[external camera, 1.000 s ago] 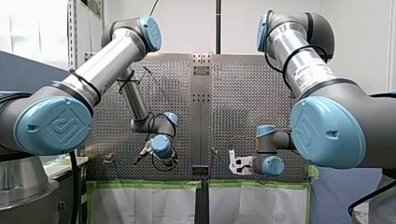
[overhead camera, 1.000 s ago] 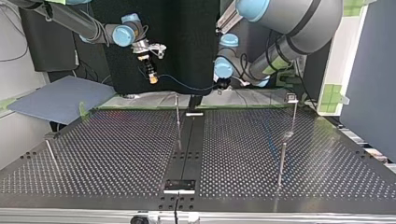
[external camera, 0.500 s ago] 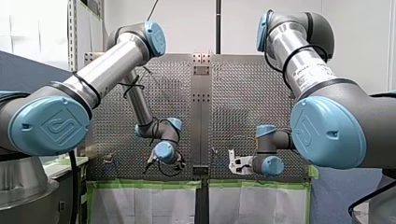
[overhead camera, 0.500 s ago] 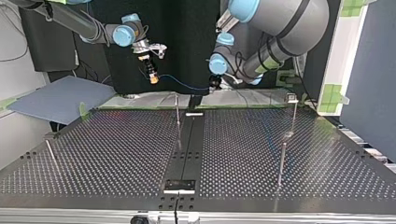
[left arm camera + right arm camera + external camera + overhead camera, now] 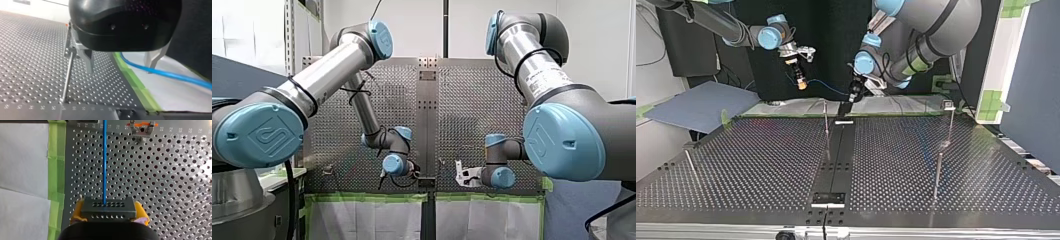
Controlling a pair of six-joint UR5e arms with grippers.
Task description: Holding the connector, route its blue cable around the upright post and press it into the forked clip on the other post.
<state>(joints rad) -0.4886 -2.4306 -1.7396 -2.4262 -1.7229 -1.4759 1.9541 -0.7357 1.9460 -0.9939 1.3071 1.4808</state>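
Observation:
In the right wrist view my right gripper is shut on the black connector, its yellow pads on both sides. The blue cable runs straight ahead from the connector over the perforated table. In the top view it sags from my right gripper across to my left gripper. My left gripper is open with metal fingers, and the cable crosses close by one fingertip. A thin post with a clip on top stands beside the other finger.
Upright posts stand on the table: one at the middle, two at the top view's right, a leaning one at its left. A small clip with orange parts lies ahead of the connector. Green tape edges the table.
My left arm has swung toward the top view's middle and tipped its gripper down by the cable. The cable's sag has shortened. My right arm has stayed put.

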